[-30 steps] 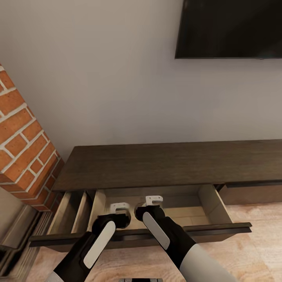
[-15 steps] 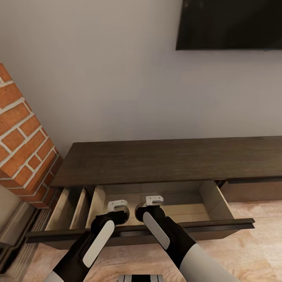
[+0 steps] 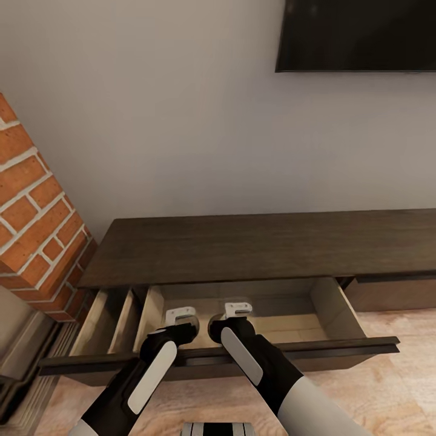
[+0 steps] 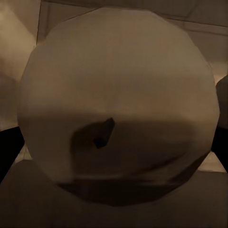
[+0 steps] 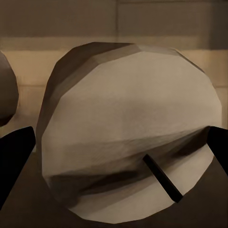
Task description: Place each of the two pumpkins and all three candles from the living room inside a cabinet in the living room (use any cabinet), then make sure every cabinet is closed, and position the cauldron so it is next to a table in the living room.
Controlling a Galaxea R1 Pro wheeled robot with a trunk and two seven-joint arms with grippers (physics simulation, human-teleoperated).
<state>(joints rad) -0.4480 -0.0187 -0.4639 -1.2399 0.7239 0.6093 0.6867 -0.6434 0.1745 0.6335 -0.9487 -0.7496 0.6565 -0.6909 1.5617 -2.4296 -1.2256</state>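
Note:
The dark-brown cabinet (image 3: 242,248) stands against the wall with its wide drawer (image 3: 339,352) pulled out. Both arms reach down into the drawer side by side. My left gripper (image 3: 180,330) is shut on a tan candle (image 4: 118,85), whose small wick points at the camera, with dark fingers (image 4: 8,152) at its sides. My right gripper (image 3: 233,324) is shut on another tan candle (image 5: 128,123), fingers (image 5: 14,161) against both sides. The rounded edge of the neighbouring candle (image 5: 5,90) shows beside it. Pumpkins, cauldron and table are out of view.
A red brick pillar (image 3: 33,224) rises at the left of the cabinet. A dark TV screen (image 3: 357,36) hangs on the grey wall above. A second drawer front (image 3: 393,290) at the right is closed. Light wooden floor (image 3: 387,393) runs in front.
The whole head picture has shifted a little, so the camera moved. Both grippers stay in the drawer, each holding its candle.

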